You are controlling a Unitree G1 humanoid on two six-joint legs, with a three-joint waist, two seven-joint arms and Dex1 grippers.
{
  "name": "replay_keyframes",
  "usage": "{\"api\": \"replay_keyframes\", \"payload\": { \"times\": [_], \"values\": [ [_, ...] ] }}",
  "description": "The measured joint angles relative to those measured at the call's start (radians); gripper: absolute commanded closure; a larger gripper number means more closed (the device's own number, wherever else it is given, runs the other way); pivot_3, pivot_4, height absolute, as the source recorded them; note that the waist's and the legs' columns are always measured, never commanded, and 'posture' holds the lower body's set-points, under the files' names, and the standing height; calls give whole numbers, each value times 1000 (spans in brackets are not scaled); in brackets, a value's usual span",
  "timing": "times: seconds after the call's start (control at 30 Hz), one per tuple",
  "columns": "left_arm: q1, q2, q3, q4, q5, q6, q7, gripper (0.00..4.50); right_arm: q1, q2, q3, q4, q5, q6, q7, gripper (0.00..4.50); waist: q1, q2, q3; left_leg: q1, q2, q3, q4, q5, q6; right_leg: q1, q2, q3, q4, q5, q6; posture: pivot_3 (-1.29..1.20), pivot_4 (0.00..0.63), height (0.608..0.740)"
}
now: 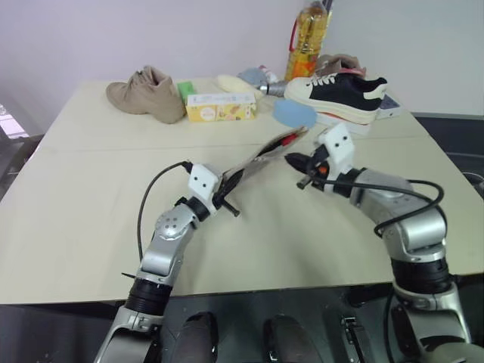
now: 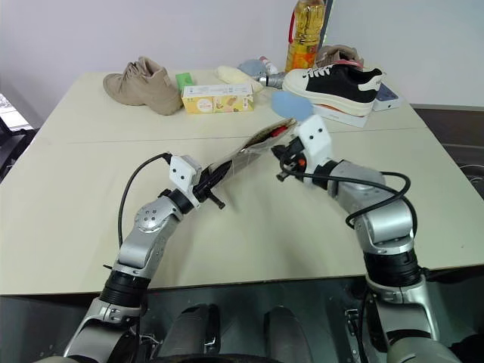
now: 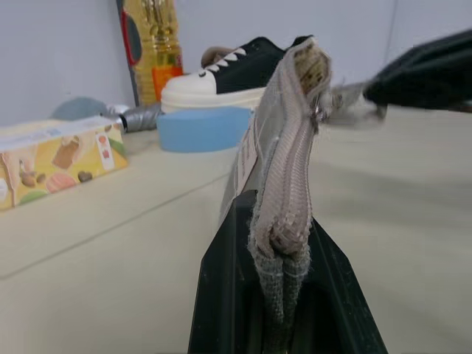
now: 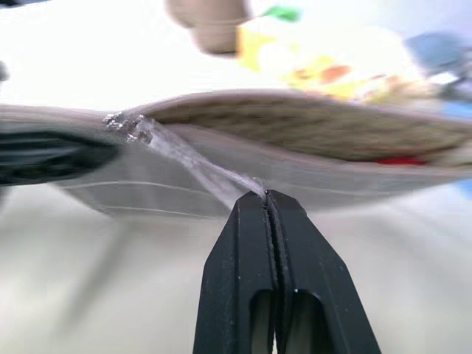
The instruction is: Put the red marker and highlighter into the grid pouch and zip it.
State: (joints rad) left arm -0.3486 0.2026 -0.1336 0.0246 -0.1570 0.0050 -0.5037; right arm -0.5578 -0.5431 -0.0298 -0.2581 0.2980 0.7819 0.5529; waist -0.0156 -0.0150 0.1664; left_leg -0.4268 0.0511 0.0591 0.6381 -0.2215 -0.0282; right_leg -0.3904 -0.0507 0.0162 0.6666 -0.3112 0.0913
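The grid pouch [image 1: 253,162] hangs tilted above the table, held out by my left gripper. My left gripper [image 1: 224,189] is shut on the pouch's near end [image 3: 284,243]. My right gripper [image 4: 265,195] is shut on the clear zip pull loop [image 4: 192,166], which leads back to the slider near the left gripper's end. The zip stands open along most of its length. A bit of the red marker [image 4: 398,159] shows inside the opening, towards the pouch's far end [image 1: 286,139]. The highlighter is hidden.
At the back of the table [image 1: 91,227] lie a tan shoe [image 1: 147,94], a small green block [image 1: 185,89], a yellow patterned box [image 1: 221,107], a blue oval pad [image 1: 293,113], a black sneaker [image 1: 340,92] and an oil bottle [image 1: 306,38].
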Motion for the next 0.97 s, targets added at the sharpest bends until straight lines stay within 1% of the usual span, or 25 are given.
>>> {"api": "replay_keyframes", "payload": {
  "times": [0.13,0.2,0.33,0.37,0.4,0.47,0.53,0.57,0.73,0.87,0.97],
  "values": [
    [40,73,1,-10,19,-64,-36,4500,-29,-85,-68,119,-50,-56,-36,4450,2,0,0,0,0,1,-2,0,0,-1,0,1,-1,0,0,0,150,740],
    [62,99,3,-20,20,-81,-45,4500,-30,-110,-71,158,-67,-84,-38,4450,-2,0,0,1,0,2,-4,0,0,-1,0,2,-1,0,0,0,150,740],
    [91,130,3,-32,20,-96,-60,4500,1,-117,-51,181,-80,-113,-18,4450,-2,0,0,1,0,3,-5,0,0,-2,0,3,-1,0,0,0,150,740],
    [103,135,6,-40,12,-88,-65,3793,15,-124,-47,179,-78,-111,1,3936,-2,0,0,1,1,3,-6,0,0,-2,0,4,-1,0,0,0,150,740],
    [116,144,13,-42,5,-76,-69,3466,30,-134,-45,176,-75,-109,18,3589,-2,0,0,1,1,3,-6,0,0,-2,0,4,-1,0,0,0,150,740],
    [156,179,43,-41,-7,-47,-77,2418,72,-153,-46,164,-51,-100,67,2550,-3,0,0,1,1,3,-6,0,0,-3,0,4,-2,0,0,0,150,740],
    [188,206,78,-42,-10,-23,-76,1461,125,-158,-46,137,-33,-105,109,1594,-1,0,0,1,1,3,-6,0,0,-3,0,4,-2,0,0,0,150,740],
    [202,218,93,-45,-16,-8,-76,870,157,-159,-50,123,-19,-118,131,1536,0,0,0,1,1,2,-6,0,0,-3,0,3,-2,0,0,0,150,740],
    [329,251,197,-86,-58,60,-66,870,289,-148,-101,99,30,-217,183,1536,0,0,0,1,1,3,-6,0,0,-2,-2,4,-2,0,0,0,150,740],
    [431,252,288,-124,-99,96,-33,870,341,-136,-174,125,67,-272,200,1536,-1,0,0,2,2,3,-6,0,0,-1,-2,4,-2,0,0,0,150,740],
    [493,249,347,-160,-123,120,-5,870,383,-136,-206,147,88,-298,224,1536,0,0,0,3,2,3,-6,0,0,-1,-2,4,-2,0,-1,0,150,740]
  ]
}}
